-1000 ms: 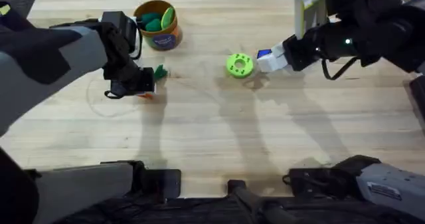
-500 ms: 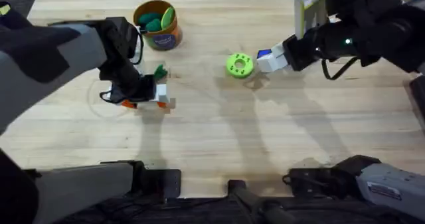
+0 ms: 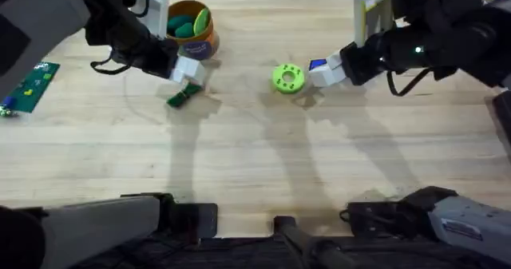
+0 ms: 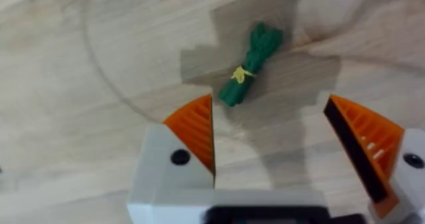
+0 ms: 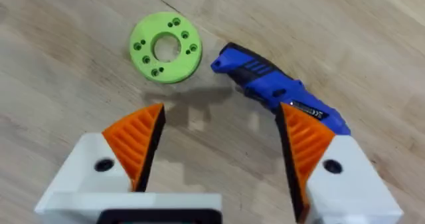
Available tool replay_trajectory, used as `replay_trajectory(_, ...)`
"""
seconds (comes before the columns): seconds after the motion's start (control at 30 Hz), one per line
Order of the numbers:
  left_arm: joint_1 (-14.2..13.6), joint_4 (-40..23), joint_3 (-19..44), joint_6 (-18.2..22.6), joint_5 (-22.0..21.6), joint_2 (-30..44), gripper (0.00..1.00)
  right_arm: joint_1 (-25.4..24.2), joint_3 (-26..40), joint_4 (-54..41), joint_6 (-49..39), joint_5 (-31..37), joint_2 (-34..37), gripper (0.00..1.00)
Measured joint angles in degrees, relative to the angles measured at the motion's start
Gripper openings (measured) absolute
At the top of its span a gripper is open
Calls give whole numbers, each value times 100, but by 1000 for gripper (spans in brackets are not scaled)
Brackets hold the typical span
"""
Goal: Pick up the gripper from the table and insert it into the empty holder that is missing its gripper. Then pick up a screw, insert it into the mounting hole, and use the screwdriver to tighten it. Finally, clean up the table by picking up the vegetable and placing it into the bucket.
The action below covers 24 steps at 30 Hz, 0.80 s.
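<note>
The vegetable, a small dark-green bundle with a yellow tie, lies flat on the wood just in front of the bucket. In the left wrist view the vegetable lies beyond the orange pads, touching neither. My left gripper hovers open between bucket and vegetable. The bucket, orange-tan with a blue band, holds green toy pieces. The blue screwdriver lies on the table beside the bright green ring. My right gripper is open above them, one finger over the handle's end. The screw is out of view.
A green circuit board lies at the table's left edge. A white and yellow-green upright piece stands at the far right behind the right arm. Bare wood spreads across the middle and front of the table.
My left arm has risen and swung from the near side of the vegetable toward the bucket. The vegetable now lies flat, slightly nearer the front. The right arm has not moved.
</note>
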Motion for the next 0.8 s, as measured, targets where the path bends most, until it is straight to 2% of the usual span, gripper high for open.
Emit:
replay_trajectory(0.17, 1, 8, 0, 949, 74, 247, 986, 0, -1, 0, 0, 0, 0, 964)
replay_trajectory(0.33, 1, 327, 0, 1552, 126, 904, 986, 0, -2, 0, 0, 0, 0, 964)
replay_trajectory(0.53, 1, 604, 0, 1813, 149, 1635, 986, 0, -2, 0, 0, 0, 1, 964)
replay_trajectory(0.8, 1, 605, 0, 1872, 149, 1902, 986, 0, -2, 0, 0, 0, 0, 964)
